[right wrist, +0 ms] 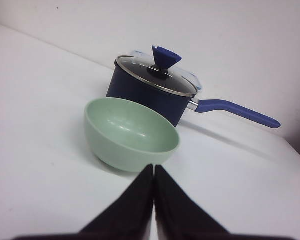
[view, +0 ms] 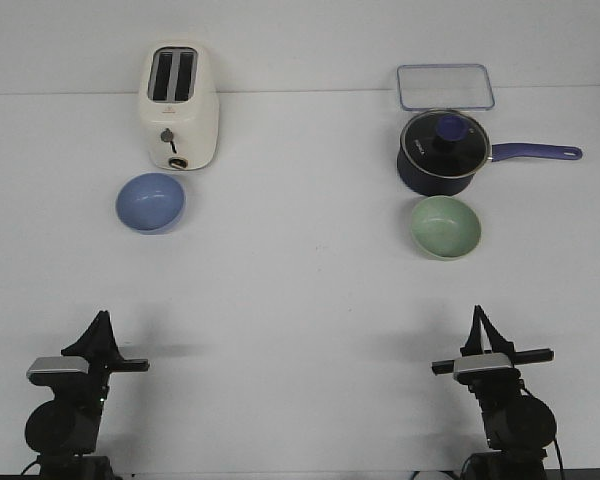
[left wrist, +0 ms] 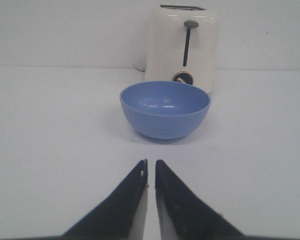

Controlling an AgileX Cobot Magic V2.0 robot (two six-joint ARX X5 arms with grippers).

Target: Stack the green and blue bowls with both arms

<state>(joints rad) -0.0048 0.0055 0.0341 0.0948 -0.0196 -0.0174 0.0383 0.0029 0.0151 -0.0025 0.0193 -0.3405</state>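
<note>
The left end effector (left wrist: 151,167) and right end effector (right wrist: 154,172) are closed and hold nothing. The blue bowl (view: 150,201) and green bowl (view: 445,226) sit far apart on the worktop (view: 300,300). Nothing is picked up yet; I think each arm must open and reach its bowl

No readable text, label, brand or number shows on anything in these three views.

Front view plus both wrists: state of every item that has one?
blue bowl: upright, empty
green bowl: upright, empty
saucepan: lid on
toaster: slots empty
clear container: looks empty
left gripper: shut, empty
right gripper: shut, empty
</note>
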